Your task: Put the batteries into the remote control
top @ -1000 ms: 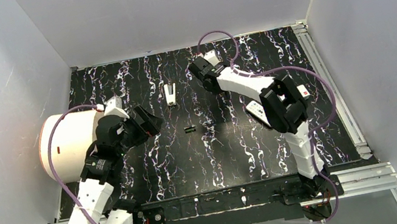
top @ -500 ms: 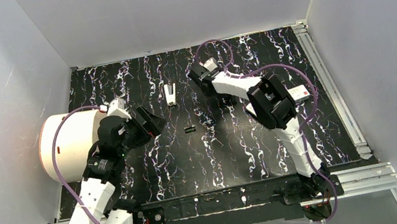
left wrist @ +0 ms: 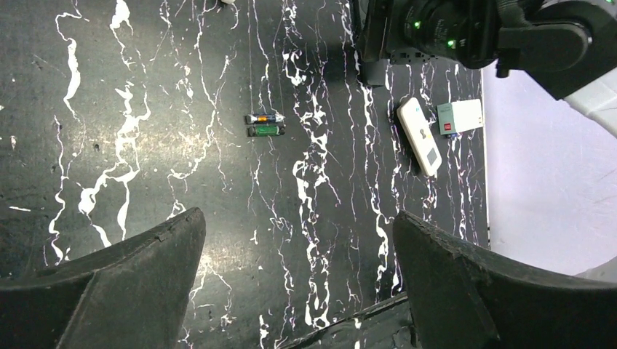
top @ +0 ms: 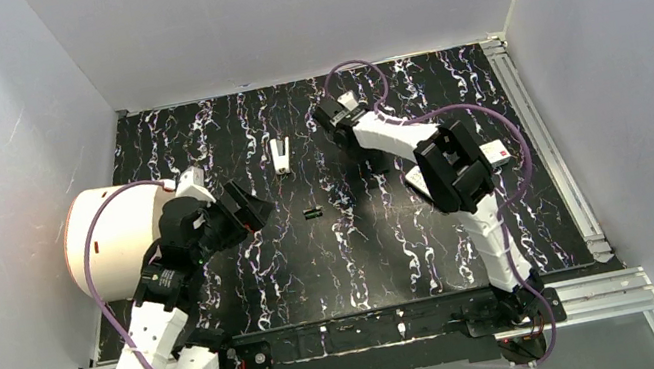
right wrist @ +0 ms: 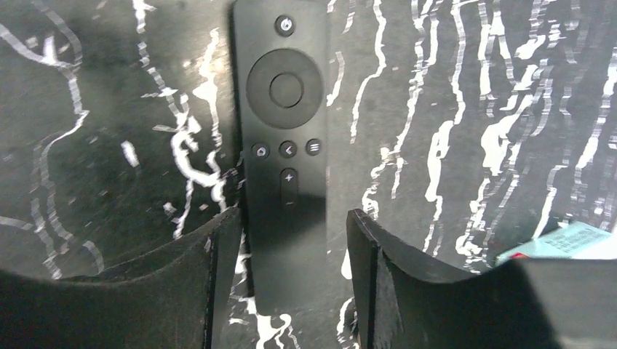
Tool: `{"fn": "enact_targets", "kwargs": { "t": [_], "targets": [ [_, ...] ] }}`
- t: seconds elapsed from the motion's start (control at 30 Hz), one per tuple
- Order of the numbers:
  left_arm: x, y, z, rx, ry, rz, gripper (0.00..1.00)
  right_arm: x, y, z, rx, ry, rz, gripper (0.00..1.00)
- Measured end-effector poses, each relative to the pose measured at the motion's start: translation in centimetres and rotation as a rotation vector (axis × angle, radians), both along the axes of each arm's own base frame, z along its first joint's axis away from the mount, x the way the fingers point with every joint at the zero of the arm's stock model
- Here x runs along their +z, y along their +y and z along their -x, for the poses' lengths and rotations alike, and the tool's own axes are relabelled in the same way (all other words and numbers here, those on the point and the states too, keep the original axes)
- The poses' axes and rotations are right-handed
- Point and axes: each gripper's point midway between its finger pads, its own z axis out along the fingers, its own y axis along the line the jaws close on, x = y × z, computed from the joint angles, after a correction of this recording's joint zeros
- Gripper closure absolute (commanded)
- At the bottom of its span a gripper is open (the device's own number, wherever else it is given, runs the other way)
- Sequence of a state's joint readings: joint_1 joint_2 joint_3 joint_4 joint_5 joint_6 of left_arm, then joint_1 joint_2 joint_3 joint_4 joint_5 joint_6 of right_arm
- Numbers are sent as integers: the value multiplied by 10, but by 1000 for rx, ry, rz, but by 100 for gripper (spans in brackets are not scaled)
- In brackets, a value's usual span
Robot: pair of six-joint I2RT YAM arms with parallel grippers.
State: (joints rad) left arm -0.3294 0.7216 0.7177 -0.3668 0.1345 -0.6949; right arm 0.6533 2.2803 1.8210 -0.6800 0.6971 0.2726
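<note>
A black remote control (right wrist: 284, 109) lies button side up on the black marbled table (top: 317, 267). Its lower end sits between the fingers of my right gripper (right wrist: 291, 240), which is open, with a gap showing beside the right finger (right wrist: 364, 247). From above, that gripper (top: 332, 121) is at the far middle of the table. Two batteries, one green (left wrist: 264, 131) and one bluish (left wrist: 263, 118), lie side by side mid-table (top: 312, 213). My left gripper (left wrist: 298, 219) hovers wide open and empty, about level with the batteries and to their left (top: 251, 208).
A white slim remote-like piece (left wrist: 420, 136) and a small white card with a red mark (left wrist: 460, 116) lie by the right arm. Another white piece (top: 281, 152) lies at the far middle. A white drum (top: 109, 238) stands at the left edge.
My right gripper has opened around the black remote, which now lies free on the table. The right arm's elbow swung left. The left arm shifted slightly.
</note>
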Motion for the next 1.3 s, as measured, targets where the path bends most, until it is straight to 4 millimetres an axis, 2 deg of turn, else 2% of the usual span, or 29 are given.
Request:
{"fn": "enact_targets", "kwargs": {
  "t": [0.17, 0.3, 0.4, 0.53, 0.6, 0.67, 0.77, 0.87, 1.07, 1.17, 1.3],
  "targets": [
    [-1, -2, 3, -9, 11, 7, 1, -1, 9, 16, 20, 66, -138, 34],
    [-2, -2, 4, -11, 21, 11, 1, 11, -2, 39, -3, 93, -247, 44],
    [-3, -3, 6, -20, 29, 12, 1, 32, -23, 47, -62, 52, -322, 54],
    [2, -10, 5, -54, 28, 27, 1, 53, -70, 50, -197, -30, -388, 67],
    [4, -13, 3, -68, 24, 35, 2, 49, -92, 53, -267, -37, -396, 74],
    [5, -16, 2, -82, 28, 43, 2, 36, -113, 57, -331, -18, -386, 76],
    [4, -21, 1, -101, 37, 52, 2, 14, -130, 73, -384, 38, -370, 77],
    [1, -25, 1, -120, 54, 59, 1, 2, -130, 86, -382, 94, -380, 78],
    [-3, -30, 2, -149, 79, 70, 1, -6, -113, 96, -316, 168, -439, 78],
    [-3, -34, 2, -168, 81, 81, 2, -16, -105, 112, -275, 231, -455, 76],
    [-4, -39, 0, -194, 88, 95, 2, -17, -89, 130, -206, 274, -472, 73]
  ]
}}
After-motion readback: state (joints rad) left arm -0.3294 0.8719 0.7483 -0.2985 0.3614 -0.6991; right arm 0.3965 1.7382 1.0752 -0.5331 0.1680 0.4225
